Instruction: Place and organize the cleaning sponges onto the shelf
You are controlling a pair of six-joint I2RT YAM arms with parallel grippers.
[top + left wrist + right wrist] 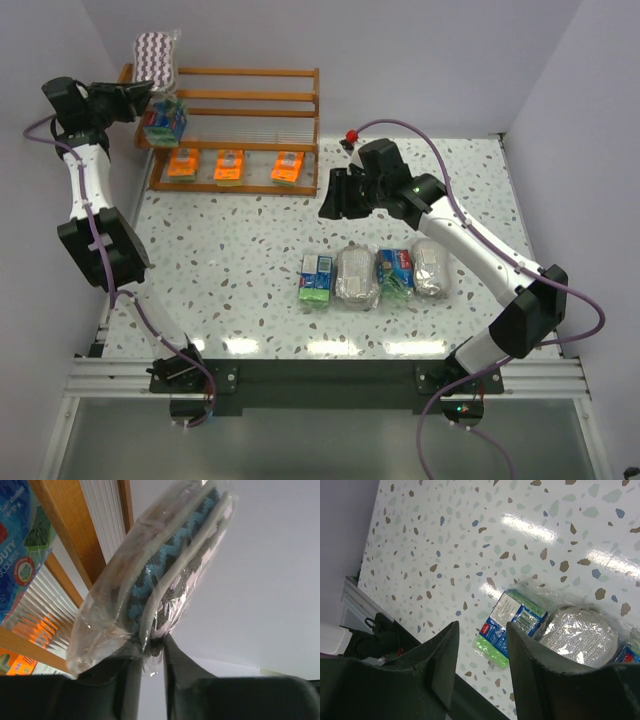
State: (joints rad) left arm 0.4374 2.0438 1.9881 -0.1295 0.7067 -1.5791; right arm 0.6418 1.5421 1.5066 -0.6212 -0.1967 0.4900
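- Clear crinkly film wraps the purple-white zigzag pad (pixel 165 565). I judge it light and squashy inside, with slick wrap, so it could slide or tip.
- Best hold is across the flat faces at mid-body. The loose film edge would likely just stretch or slip.
- The pad stands on edge, tilted, at the far-left end of the shelf (pixel 250 97), on the top tier.
- My left tool (pixel 152 652) has its jaws a narrow slit apart with the pad's lower wrap edge at the tips. I cannot tell whether it pinches or is free.
- My right tool (pixel 481 645) is open with nothing in it, hovering above the bench (pixel 220 260).
- Also on the shelf: one shelved blue-green block (pixel 165 120) on the middle tier at the left, and three orange packs (pixel 230 166) along the bottom tier.
- On the bench, in a tight row: two blue-green blocks (pixel 512 620) and two grey-white oval pads (pixel 580 635).
- The blocks look firmer and square-sided, so grip them across the short width. The ovals are domed and shiny and probably slippery, so take them low across the narrow width.
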